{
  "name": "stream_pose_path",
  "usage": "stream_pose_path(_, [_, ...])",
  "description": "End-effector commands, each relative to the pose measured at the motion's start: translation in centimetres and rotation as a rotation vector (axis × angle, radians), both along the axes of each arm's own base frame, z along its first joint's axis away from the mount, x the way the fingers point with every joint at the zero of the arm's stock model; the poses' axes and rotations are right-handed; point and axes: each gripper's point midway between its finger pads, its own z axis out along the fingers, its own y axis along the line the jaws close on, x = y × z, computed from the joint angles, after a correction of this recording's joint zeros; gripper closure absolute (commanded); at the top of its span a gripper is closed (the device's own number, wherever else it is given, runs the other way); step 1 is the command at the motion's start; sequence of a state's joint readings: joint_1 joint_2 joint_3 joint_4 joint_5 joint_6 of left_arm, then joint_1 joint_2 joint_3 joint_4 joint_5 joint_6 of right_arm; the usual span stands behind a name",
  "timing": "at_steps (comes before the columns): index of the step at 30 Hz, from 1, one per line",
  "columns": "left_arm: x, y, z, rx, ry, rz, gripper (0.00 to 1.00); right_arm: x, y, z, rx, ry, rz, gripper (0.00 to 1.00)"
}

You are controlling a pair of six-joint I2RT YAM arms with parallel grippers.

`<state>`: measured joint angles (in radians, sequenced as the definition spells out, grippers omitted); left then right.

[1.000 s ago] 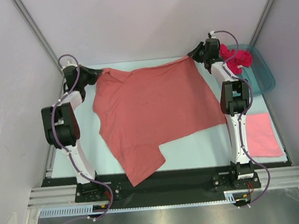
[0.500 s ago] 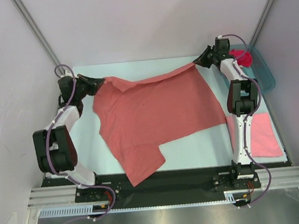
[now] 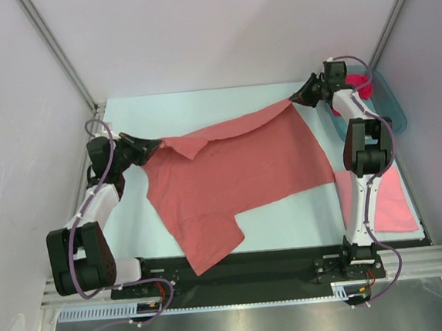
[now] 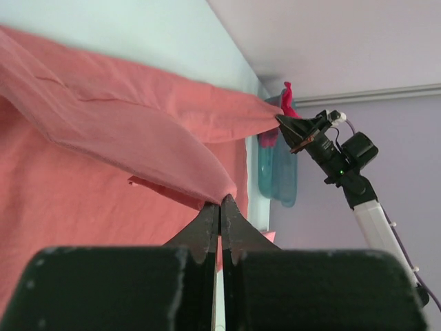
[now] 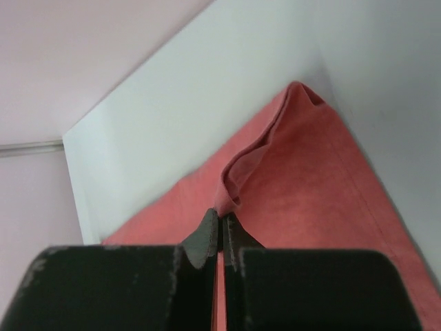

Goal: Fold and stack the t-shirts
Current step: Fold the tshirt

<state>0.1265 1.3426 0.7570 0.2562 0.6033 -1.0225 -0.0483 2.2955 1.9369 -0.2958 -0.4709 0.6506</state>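
Left gripper, right gripper clamped salmon-coral t-shirt by far edge; you held edge lifted, likely to fold forward.

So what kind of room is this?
Probably a robot lab booth: plain walls box in the table, and the left arm and right arm, bolted to a metal rail, hold a shirt.

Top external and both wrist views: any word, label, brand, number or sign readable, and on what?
None can be read.
The salmon t-shirt shows plain cloth, no print or tag.
The folded pink t-shirt and the teal tub show no markings.
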Motion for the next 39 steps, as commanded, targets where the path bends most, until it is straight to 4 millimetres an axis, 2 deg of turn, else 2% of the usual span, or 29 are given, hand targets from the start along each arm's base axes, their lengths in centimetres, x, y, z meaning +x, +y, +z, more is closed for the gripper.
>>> stream_pose_path(1, [-1.5, -0.5, 0.8, 0.022, -0.041, -0.031, 1.00, -1.5, -0.2, 3.1, -0.021, -0.038, 0.020, 1.00])
stream_pose_path(6, [-1.7, -0.5, 0.5, 0.026, -0.033, -0.033, 1.00, -3.0, -0.7, 2.0, -0.047, -0.010, 0.010, 0.99])
stream_pose_path(7, [-1.7, -0.5, 0.3, 0.025, -0.028, -0.033, 1.00, -3.4, -0.8, 1.3, -0.049, 0.005, 0.010, 0.99])
stream_pose_path(14, [-2.0, -0.4, -0.9, 0.030, -0.002, -0.022, 1.00, -4.0, -1.3, -0.7, -0.058, 0.044, 0.002, 0.99])
stream_pose_path(20, [-2.4, -0.6, -1.6, 0.021, 0.014, -0.031, 1.00, -4.2, -1.8, -1.0, -0.067, 0.049, -0.012, 0.99])
stream_pose_path(27, [-3.1, -1.0, -2.3, 0.019, 0.025, -0.045, 1.00, -3.4, -2.4, -1.2, -0.066, 0.039, -0.023, 0.99])
stream_pose_path(28, [-3.0, -1.0, -2.1, 0.019, 0.021, -0.043, 0.99, -2.9, -2.4, -0.5, -0.064, 0.023, -0.022, 0.99])
stream_pose_path(30, [-2.5, -0.9, -1.8, 0.014, 0.009, -0.042, 1.00, -2.5, -2.4, -0.8, -0.062, 0.029, -0.021, 0.99])
stream_pose_path(33, [-1.2, -0.7, -0.1, 0.011, -0.053, -0.030, 1.00, -1.4, -2.1, 0.0, -0.045, -0.012, -0.015, 0.99])
stream_pose_path(34, [-0.2, -0.2, 1.2, 0.033, -0.091, -0.007, 1.00, -1.0, -2.0, 0.3, -0.045, -0.028, -0.017, 0.99])
stream_pose_path(35, [0.4, 0.1, 1.7, 0.047, -0.103, 0.006, 1.00, -0.2, -1.7, 1.3, -0.046, -0.068, -0.012, 0.99])
stream_pose_path(36, [1.3, 0.5, 1.5, 0.053, -0.094, 0.018, 1.00, 0.3, -1.5, 1.3, -0.044, -0.079, -0.012, 0.99])
stream_pose_path(37, [2.5, 1.0, 3.4, 0.063, -0.139, 0.036, 1.00, 0.9, -1.3, 1.5, -0.037, -0.101, -0.010, 0.99])
stream_pose_path(39, [4.5, 1.8, 3.6, 0.065, -0.145, 0.057, 1.00, 2.6, -0.6, 2.1, -0.023, -0.137, 0.001, 0.99])
